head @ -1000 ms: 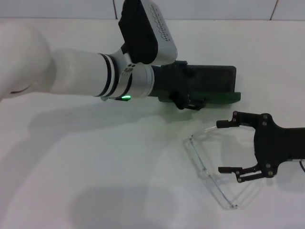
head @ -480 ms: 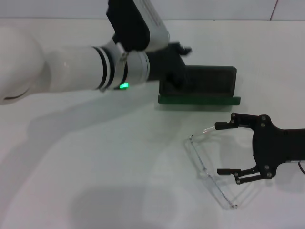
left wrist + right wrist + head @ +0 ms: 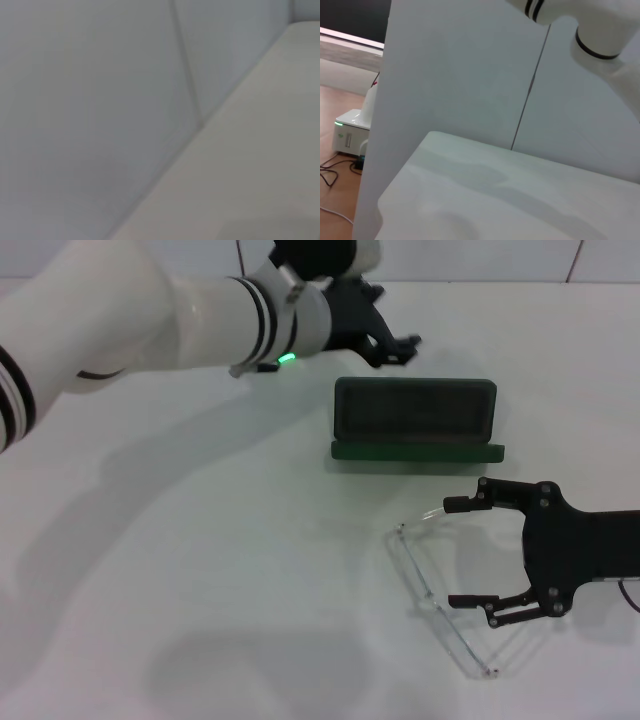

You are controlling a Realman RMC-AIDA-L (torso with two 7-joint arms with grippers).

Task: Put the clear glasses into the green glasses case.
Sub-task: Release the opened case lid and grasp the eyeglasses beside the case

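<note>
While the fully transparent plastic glasses (image 3: 440, 595) lie on the plain white desk (image 3: 250, 580) nearest the robot, the black right end effector (image 3: 458, 552) hovers above them with its two fingers spread wide, gripping nothing. One finger is above the tip of a thin clear temple arm; the other is above and near the one-piece lens, not touching it. Just beyond the glasses stands the dark green rectangular hard case (image 3: 415, 420), open, its lid upright in front of the dark open base. Farther back, the left end effector (image 3: 392, 343) hovers above the desk behind the case's left end, near the pale rear wall; its fingers are parted.
</note>
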